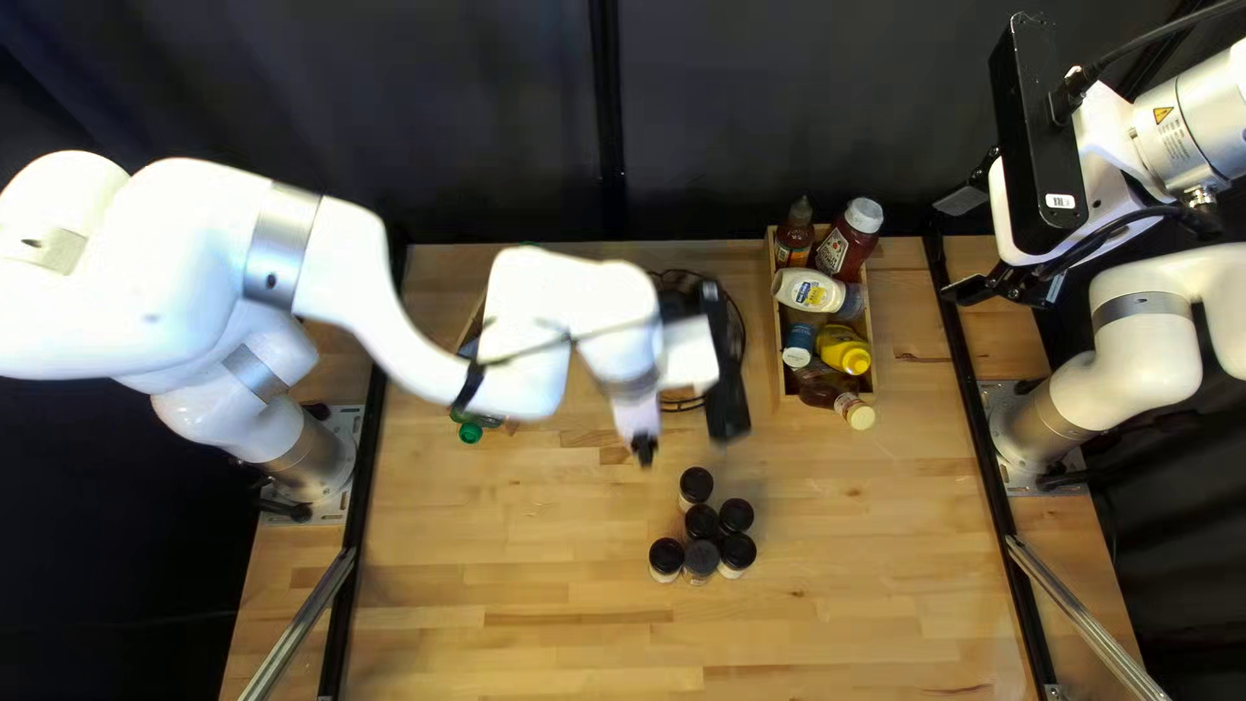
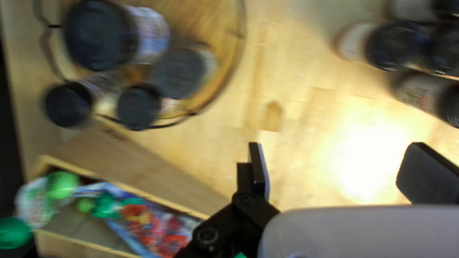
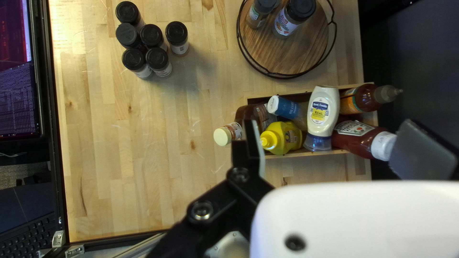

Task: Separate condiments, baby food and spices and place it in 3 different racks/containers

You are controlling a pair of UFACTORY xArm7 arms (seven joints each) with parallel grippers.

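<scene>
Jars point(image 1: 702, 522), six, black caps, bunched on bench point(image 1: 831, 649). Left gripper point(image 1: 644, 448): jaws wide, over bench between that bunch and the wire-rimmed tray point(image 3: 296, 62). Tray carries four dark-capped tray jars point(image 2: 179, 74). Blurry, but looks like green-capped pouches point(image 2: 158, 229) in box point(image 2: 177, 206) beside tray. Condiments point(image 1: 807, 292) packed in crate point(image 1: 775, 364). Right gripper point(image 1: 963, 247): jaws wide, raised at the right of the top left view.

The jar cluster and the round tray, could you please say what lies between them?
Only bare tabletop lies between the jar cluster and round tray in the right wrist view.
</scene>
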